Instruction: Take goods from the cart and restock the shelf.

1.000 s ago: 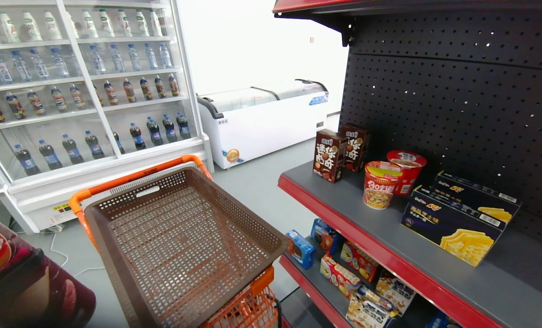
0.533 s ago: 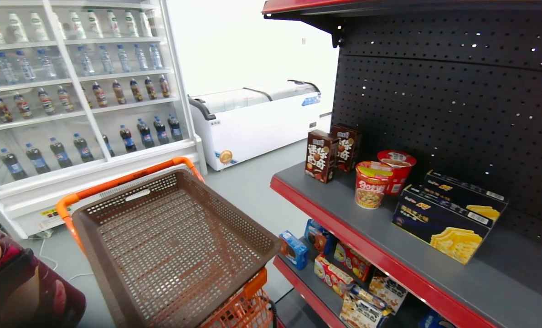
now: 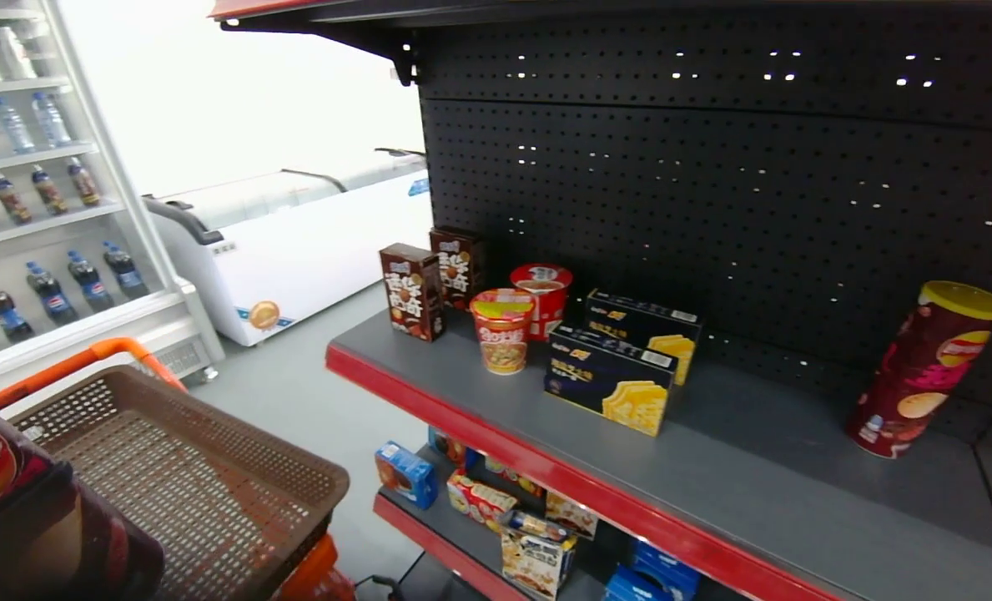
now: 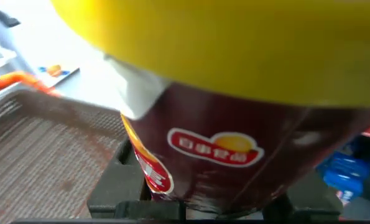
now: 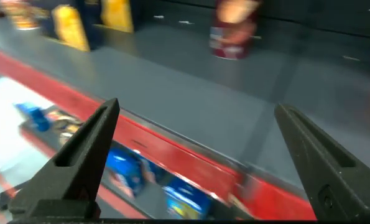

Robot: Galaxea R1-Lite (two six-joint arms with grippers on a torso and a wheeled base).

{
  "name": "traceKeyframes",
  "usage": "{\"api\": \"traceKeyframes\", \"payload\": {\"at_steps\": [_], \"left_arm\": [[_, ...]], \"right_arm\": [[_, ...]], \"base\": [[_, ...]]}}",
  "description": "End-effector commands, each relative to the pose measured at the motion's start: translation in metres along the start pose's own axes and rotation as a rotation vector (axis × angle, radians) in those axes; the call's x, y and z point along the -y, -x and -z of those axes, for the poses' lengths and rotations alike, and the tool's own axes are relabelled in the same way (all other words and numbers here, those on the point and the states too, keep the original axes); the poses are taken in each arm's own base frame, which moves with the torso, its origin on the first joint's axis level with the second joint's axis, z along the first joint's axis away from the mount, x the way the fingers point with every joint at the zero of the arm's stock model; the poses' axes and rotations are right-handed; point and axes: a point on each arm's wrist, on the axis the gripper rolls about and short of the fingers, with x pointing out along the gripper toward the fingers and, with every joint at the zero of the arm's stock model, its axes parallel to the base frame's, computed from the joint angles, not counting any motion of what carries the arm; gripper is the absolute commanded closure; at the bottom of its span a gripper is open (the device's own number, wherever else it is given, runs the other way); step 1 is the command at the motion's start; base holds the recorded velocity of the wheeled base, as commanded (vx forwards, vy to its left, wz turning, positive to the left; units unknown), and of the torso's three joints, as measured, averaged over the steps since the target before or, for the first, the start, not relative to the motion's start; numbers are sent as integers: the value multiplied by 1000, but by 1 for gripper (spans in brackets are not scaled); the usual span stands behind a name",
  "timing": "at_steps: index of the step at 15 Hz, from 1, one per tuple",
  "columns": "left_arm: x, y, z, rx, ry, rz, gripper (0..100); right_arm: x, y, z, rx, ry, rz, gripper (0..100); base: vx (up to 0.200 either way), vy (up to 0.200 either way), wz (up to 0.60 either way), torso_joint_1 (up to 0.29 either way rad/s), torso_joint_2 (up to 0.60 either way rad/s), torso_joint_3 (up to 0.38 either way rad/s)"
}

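A dark red chip can (image 3: pixel 20 517) with a yellow lid sits at the lower left of the head view, above the brown cart basket (image 3: pixel 178 484). My left gripper (image 4: pixel 203 205) is shut on this can (image 4: pixel 222 149), a finger on each side of its body. A second, matching chip can (image 3: pixel 921 371) stands upright at the right of the grey shelf board (image 3: pixel 754 501), against the black pegboard. My right gripper (image 5: pixel 196 109) is open with nothing in it. It hovers off the shelf's red front edge (image 5: pixel 172 146), with the standing can (image 5: pixel 234 28) farther in.
On the shelf's left part stand two brown boxes (image 3: pixel 412 290), two noodle cups (image 3: pixel 502 330) and two dark blue boxes (image 3: pixel 612 380). Bare board lies between the boxes and the standing can. Snack packs (image 3: pixel 479 501) fill the lower shelf. A chest freezer (image 3: pixel 295 242) and drinks cooler (image 3: pixel 37 209) stand behind.
The head camera has swung right, so the whole picture slid left and the shelf's right part with the standing can came into view. The held can stays at lower left.
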Motion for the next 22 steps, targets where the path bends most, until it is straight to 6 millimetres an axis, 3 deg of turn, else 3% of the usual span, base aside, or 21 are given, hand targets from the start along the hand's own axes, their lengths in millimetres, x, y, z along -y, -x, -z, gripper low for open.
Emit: {"api": "traceKeyframes", "payload": {"at_steps": [1, 11, 21, 22], "left_arm": [[0, -1, 0, -5, 1, 0, 100], [0, -1, 5, -22, 4, -3, 100], [-1, 1, 7, -20, 10, -49, 100], [-1, 0, 4, -12, 9, -44, 100]], "right_arm": [[0, 0, 0, 0, 0, 0, 0], [0, 0, 0, 0, 0, 0, 0], [0, -1, -2, -13, 17, 12, 0], [0, -15, -88, 44, 9, -10, 0]], "base": [[0, 0, -600, -2, 2, -2], [0, 0, -600, 2, 2, 1], [0, 0, 0, 0, 0, 0], [0, 0, 0, 0, 0, 0]]}}
